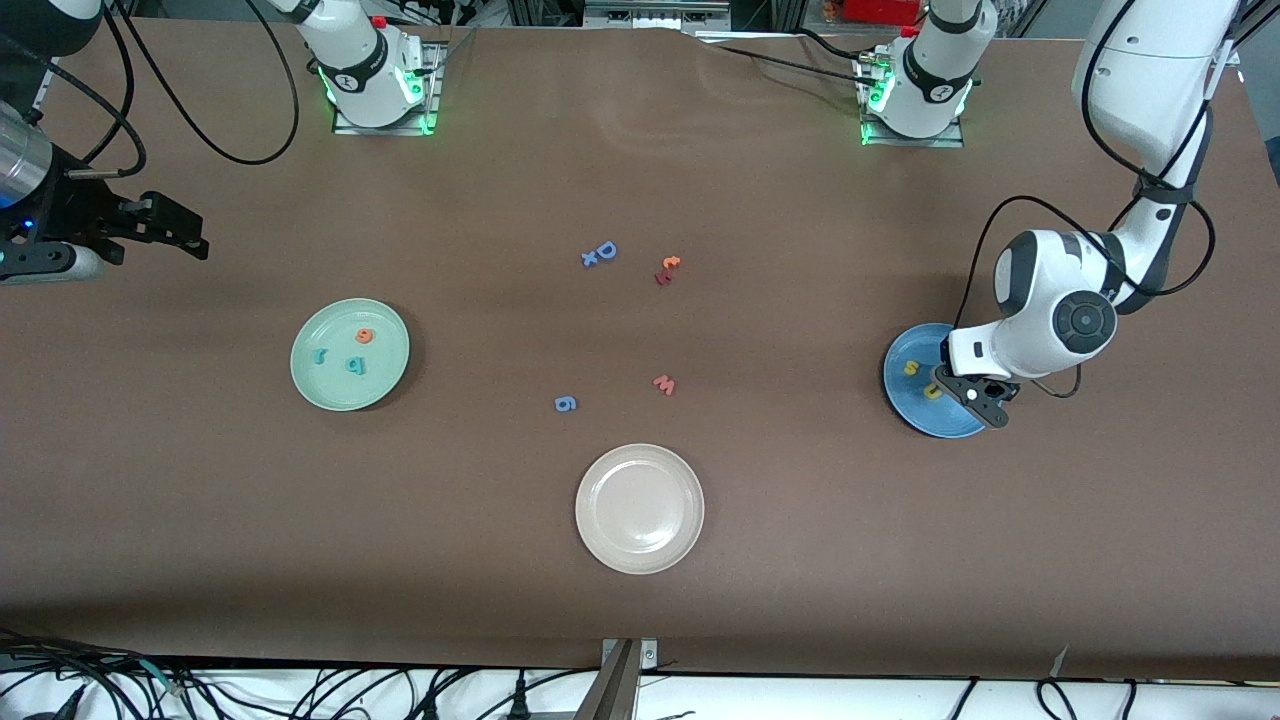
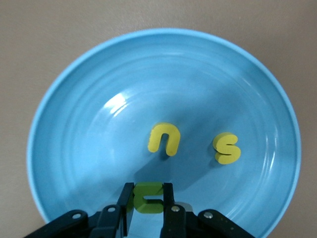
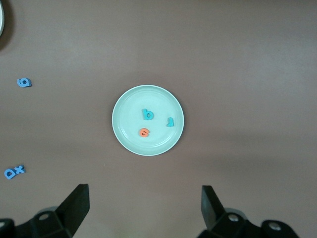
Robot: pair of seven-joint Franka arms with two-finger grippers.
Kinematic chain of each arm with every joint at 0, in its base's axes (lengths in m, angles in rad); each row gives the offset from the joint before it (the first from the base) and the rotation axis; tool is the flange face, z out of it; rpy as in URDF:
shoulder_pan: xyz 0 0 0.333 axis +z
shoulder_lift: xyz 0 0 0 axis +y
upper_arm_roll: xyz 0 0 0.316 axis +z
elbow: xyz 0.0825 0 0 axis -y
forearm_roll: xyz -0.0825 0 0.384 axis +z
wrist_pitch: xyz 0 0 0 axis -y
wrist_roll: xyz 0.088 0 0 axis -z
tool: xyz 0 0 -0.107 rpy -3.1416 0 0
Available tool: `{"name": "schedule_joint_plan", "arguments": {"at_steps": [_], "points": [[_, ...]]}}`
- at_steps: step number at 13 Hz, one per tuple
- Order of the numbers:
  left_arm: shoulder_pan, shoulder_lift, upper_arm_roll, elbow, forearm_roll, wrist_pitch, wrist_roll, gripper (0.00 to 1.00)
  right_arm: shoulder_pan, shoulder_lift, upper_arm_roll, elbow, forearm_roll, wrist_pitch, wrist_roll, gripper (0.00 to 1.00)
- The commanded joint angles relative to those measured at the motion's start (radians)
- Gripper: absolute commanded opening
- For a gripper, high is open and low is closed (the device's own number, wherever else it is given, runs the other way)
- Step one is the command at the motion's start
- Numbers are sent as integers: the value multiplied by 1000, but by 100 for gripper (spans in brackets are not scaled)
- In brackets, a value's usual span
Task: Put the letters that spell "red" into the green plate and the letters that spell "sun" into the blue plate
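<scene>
I've got the left gripper [image 2: 148, 206] low over the round medium-blue shallow plate [image 1: 905, 390] at the left arm's end of the table, fingers clamped on the small dark green foam "u"/"n" letter [image 2: 147, 197]. From the left wrist cam I can't say for sure whether that letter is touching the plate or just above it. In the same plate lie the yellow foam "n"-shaped letter [image 2: 163, 139] and, beside it, the yellow foam "s" [image 2: 227, 148], the two apart.

The right gripper [image 3: 143, 210] waits up in the air near the right arm's end of the table, fingers spread wide w/ nothing between them. Its cam looks down on the round pale mint-green plate [image 3: 125, 101] — inside it sit the tiny orange foam "e" [image 3: 144, 132], the teal "d" [image 3: 147, 114] and the teal "r" [image 3: 170, 122], none touching.

Mid-table: a larger blue capital "D" w/ a small blue "x" [image 1: 599, 252], an orange and dark red pair of bits [image 1: 667, 268], a pink-red "w" [image 1: 664, 384], a blue "6"-like piece [image 1: 565, 403]. The beige-white plate [image 1: 600, 535] is nearest the front cam.
</scene>
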Motion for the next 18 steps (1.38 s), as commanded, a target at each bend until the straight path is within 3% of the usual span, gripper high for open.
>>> {"name": "schedule_joint_plan", "arguments": {"at_steps": [1,5,9,12,15,18], "points": [[5,-5,-6,11,-23,1,32,100,10,4,-11,21,20,-16,-12,100],[2,-93,-18,65,-22,-74,27,100,10,4,-9,21,20,-16,-10,100],[-12,-161,-54,344,-61,-452,-37,100,10,4,-11,21,20,-16,-13,100],[-6,-189,-52,462,-185,-611,-236,100,10,4,-11,21,20,-16,-13,100],[-9,-219,-58,511,-171,-643,-440,100,10,4,-11,21,20,-16,-16,100],[3,-256,-51,505,-167,-619,-476,100,10,4,-11,21,20,-10,-16,100]]}}
